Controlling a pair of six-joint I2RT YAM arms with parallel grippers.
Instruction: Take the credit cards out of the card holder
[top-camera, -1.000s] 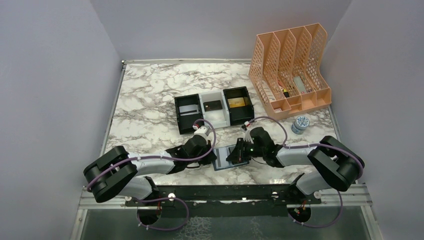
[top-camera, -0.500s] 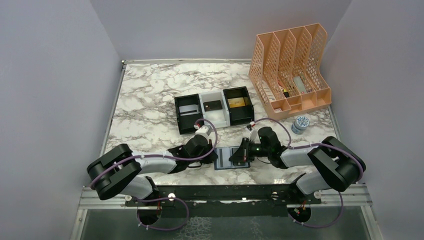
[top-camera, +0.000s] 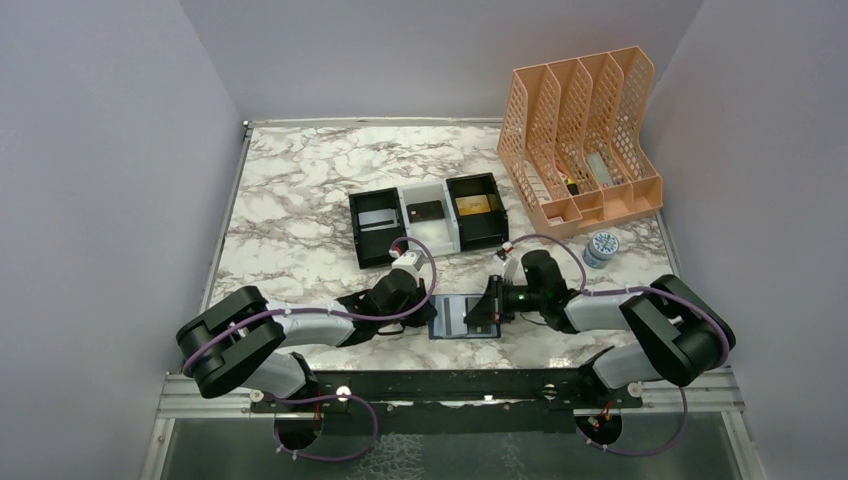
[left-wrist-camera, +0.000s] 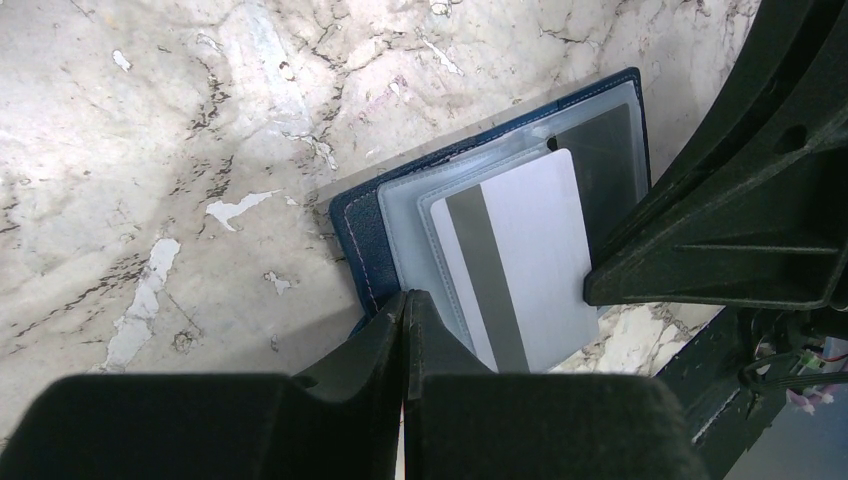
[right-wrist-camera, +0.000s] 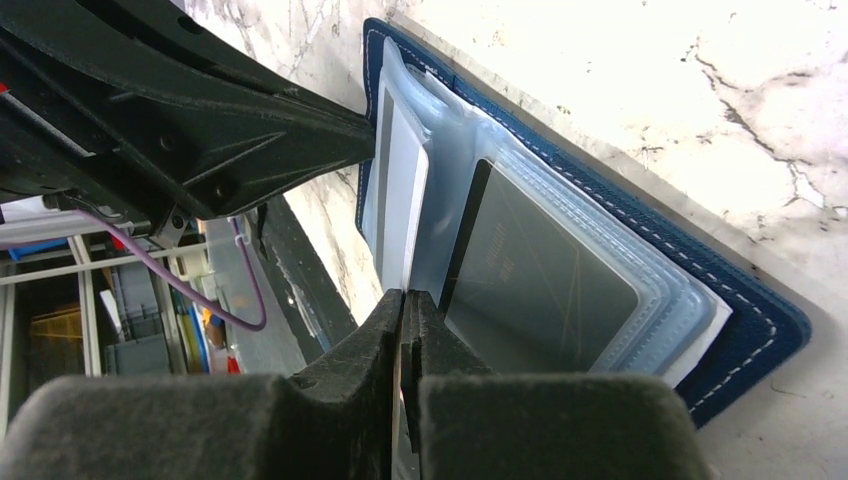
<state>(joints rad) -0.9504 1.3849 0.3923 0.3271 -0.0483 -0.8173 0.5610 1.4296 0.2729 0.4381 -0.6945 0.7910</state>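
Note:
The card holder (top-camera: 443, 331) lies open on the marble near the front edge, between both grippers. Its navy cover (left-wrist-camera: 355, 230) and pale pockets show in the left wrist view. A silver-grey credit card (left-wrist-camera: 530, 250) with a dark stripe sticks partly out of a pocket. My right gripper (right-wrist-camera: 403, 297) is shut on that card's edge (right-wrist-camera: 405, 190). A dark card (right-wrist-camera: 540, 280) sits in the pocket beside it. My left gripper (left-wrist-camera: 405, 298) is shut, its tips resting on the holder's left edge. In the top view the left gripper (top-camera: 428, 305) and right gripper (top-camera: 487, 312) flank the holder.
A black-and-white three-compartment tray (top-camera: 430, 190) stands behind the holder, with a silver, a dark and a gold card in it. A tall peach file rack (top-camera: 585, 130) stands at the back right. A small round tin (top-camera: 600, 247) sits in front of the rack.
My right gripper has moved to the right, away from the left gripper, and more of the silver-grey card and the open holder shows. The left gripper has stayed on the holder.

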